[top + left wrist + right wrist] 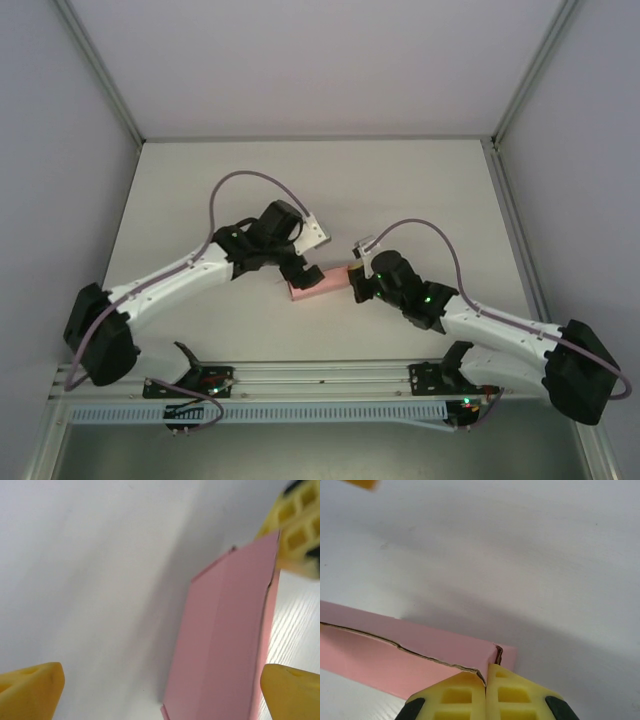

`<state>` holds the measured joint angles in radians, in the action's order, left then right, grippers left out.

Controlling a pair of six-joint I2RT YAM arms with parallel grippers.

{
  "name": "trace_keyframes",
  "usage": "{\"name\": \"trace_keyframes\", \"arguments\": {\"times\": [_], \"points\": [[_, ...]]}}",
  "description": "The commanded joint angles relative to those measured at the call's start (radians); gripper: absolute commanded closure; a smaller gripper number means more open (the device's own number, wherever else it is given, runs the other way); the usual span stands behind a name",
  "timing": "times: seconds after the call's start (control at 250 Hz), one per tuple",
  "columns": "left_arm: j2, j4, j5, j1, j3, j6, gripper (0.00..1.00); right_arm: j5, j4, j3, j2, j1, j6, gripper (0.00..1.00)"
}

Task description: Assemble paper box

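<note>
One pale pink paper box (318,283) is held up above the middle of the white table (300,180), between the two grippers. It is showing as a slim, long rectangular shape of thin matte card with crisp folds. In the right wrist view a darker, slightly ragged cut edge is running along its long seam (395,655).

At the box's right end, the right gripper (486,672) is pinching a corner of the card, its yellow, grid-moulded pads pressed together on it. In the left wrist view the box (225,645) is sitting just inside one finger of the left gripper (162,692), whose smooth yellow fingertips (35,690) are standing spread wide, the other well clear of the card.

Both white arms are reaching inward from the near edge, elbows out, the left gripper (300,272) and the right gripper (352,280) angling down at opposite ends of the box.
</note>
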<state>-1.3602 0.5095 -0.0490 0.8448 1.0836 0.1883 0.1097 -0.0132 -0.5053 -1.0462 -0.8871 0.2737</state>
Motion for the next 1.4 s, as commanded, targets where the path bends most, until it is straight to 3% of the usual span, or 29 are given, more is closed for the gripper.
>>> {"name": "trace_keyframes", "arguments": {"times": [0.0,0.092,0.272,0.347,0.447,0.635,0.799,0.918,1.026,1.11,1.206,1.394], "points": [[0.077,0.005,0.112,-0.008,-0.030,-0.215,0.00,0.065,0.085,-0.067,-0.049,-0.013,0.045,1.00],[0.123,0.079,0.210,-0.007,-0.047,-0.384,0.01,0.097,0.113,-0.100,-0.086,-0.019,0.070,1.00],[0.242,0.087,0.188,0.014,-0.152,-0.496,0.23,0.124,0.148,-0.146,-0.141,-0.026,0.104,1.00],[0.268,0.073,0.181,0.014,-0.183,-0.500,0.38,0.126,0.181,-0.178,-0.164,-0.026,0.108,1.00],[0.266,0.050,0.180,0.014,-0.205,-0.491,0.46,0.103,0.200,-0.209,-0.192,-0.027,0.107,1.00],[0.200,0.052,0.178,0.015,-0.206,-0.474,0.51,0.081,0.222,-0.237,-0.209,-0.027,0.111,1.00],[0.153,0.065,0.179,0.015,-0.195,-0.475,0.62,0.077,0.239,-0.248,-0.204,-0.027,0.103,1.00],[0.149,0.079,0.182,0.015,-0.185,-0.487,0.81,0.075,0.260,-0.256,-0.209,-0.027,0.104,1.00],[0.153,0.088,0.180,0.015,-0.182,-0.491,0.83,0.071,0.270,-0.261,-0.213,-0.027,0.099,1.00],[0.144,0.101,0.206,0.015,-0.182,-0.495,0.73,0.069,0.269,-0.259,-0.212,-0.027,0.095,1.00],[0.123,0.120,0.221,0.015,-0.174,-0.495,0.72,0.065,0.273,-0.259,-0.217,-0.028,0.091,1.00],[0.116,0.118,0.185,0.015,-0.153,-0.503,0.88,0.059,0.292,-0.275,-0.236,-0.028,0.087,1.00]]}}
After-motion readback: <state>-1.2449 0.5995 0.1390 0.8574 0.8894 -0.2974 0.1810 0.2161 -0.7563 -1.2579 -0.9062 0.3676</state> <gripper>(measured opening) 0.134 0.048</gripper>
